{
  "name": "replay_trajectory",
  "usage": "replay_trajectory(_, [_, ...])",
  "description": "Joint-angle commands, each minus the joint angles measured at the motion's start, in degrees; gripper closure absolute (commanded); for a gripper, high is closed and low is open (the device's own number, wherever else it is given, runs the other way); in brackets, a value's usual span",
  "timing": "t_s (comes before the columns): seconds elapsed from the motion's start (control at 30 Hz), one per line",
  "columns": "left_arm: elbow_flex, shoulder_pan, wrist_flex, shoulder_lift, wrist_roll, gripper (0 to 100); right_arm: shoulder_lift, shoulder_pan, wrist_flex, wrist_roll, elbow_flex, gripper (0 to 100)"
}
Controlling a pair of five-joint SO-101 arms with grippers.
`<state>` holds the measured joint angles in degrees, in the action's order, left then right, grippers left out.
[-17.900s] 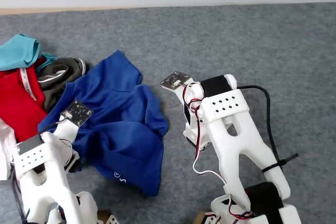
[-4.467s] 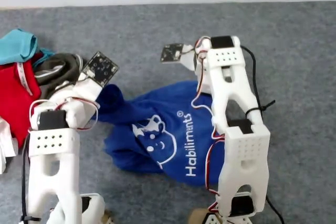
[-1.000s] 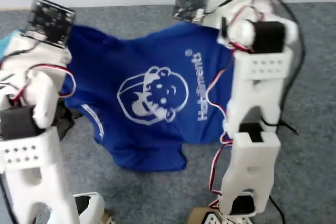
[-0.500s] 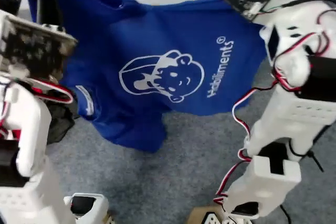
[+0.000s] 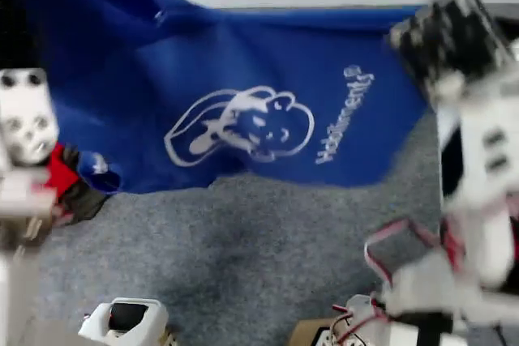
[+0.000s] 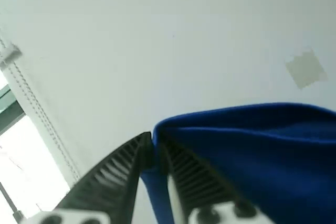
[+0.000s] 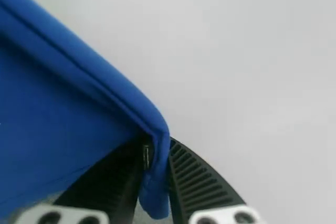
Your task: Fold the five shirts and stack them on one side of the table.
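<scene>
Cloth hangs spread between the two arms: the blue short-sleeved cotton shirt with a white cartoon print (image 5: 243,62) is held up in the air over the far part of the grey carpeted tabletop (image 5: 243,265), stretched from left to right with its printed side towards the high camera. Its lower edge hangs loose, and whether it brushes the tabletop cannot be told. The left gripper (image 6: 154,143) is pressed together on a rolled edge of the blue fabric, with the cloth running down between its ribbed black jaws. The right gripper (image 7: 156,153) likewise pinches a hemmed edge, a fold of blue pushing out between its jaws. At the left, just under the hanging shirt, lie a crumpled red garment (image 5: 58,174) and a dark grey one (image 5: 84,200), touching each other. The shirt looks light, limp and a little stretchy, so it will probably sag in the middle, swing when the arms move and bunch wherever it lands slack. Each pinch looks narrow and close to the edge, so a sharp tug could pull the hem free. Hems and seams seem the best places to hold, being the thickest parts, and keeping the two holds level and well apart should let the shirt come down flat for folding.
</scene>
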<state>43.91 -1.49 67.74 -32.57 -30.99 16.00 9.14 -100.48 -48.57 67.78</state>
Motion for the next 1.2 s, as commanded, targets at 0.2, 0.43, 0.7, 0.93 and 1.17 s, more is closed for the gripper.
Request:
replay_trajectory(0.2, [16.6,-0.4,11.3,0.1,-4.0,99,19.6,8.0,-2.2,-5.5,-7.5,98.8])
replay_trajectory(0.43, [23.0,-0.4,19.2,0.1,-6.4,99,26.7,8.2,-2.2,-11.1,-15.6,98.8])
replay_trajectory(0.7, [14.5,-0.4,32.7,1.8,-9.1,99,27.4,7.6,-1.4,-11.1,-38.3,98.8])
replay_trajectory(0.93, [-11.5,-0.4,28.5,5.2,-9.0,99,27.5,1.8,9.1,-10.8,-63.6,98.8])
replay_trajectory(1.17, [-33.9,-0.4,2.8,11.3,-8.9,99,27.4,1.1,35.2,-11.0,-85.5,98.8])
